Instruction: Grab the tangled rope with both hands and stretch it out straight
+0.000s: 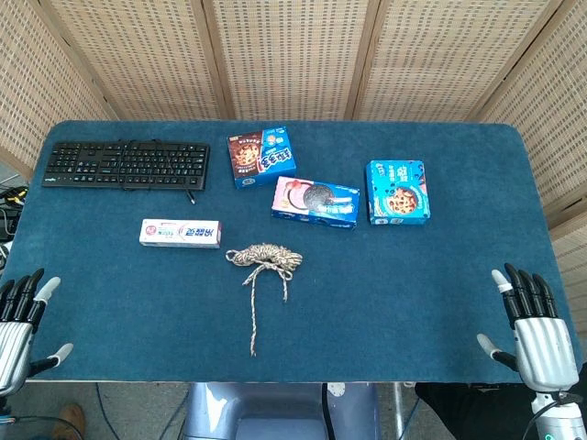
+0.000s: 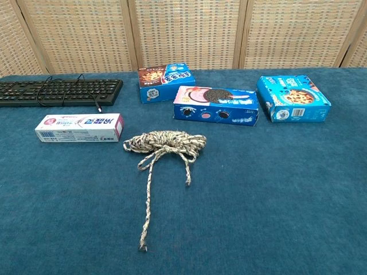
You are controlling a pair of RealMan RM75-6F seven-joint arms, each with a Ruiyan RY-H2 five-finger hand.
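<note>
On the blue bench [image 1: 413, 293], a tangled rope [image 1: 265, 258] lies near the middle, below a toothpaste box [image 1: 180, 232]. Left robot hand [image 1: 20, 321] and right robot hand [image 1: 532, 328] rest at the near corners, fingers spread, holding nothing.

Head view looks steeply down on the table [image 1: 440, 302]; chest view sits lower, nearer, sharing its middle.

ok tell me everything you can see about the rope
The rope is a beige and brown speckled braided cord, bundled into a small coil with a wrap around its middle. Two loose tails trail toward the near table edge, one long, one short. It lies flat on the blue cloth, just right of the toothpaste box, not touching it. Neither hand touches it.
</note>
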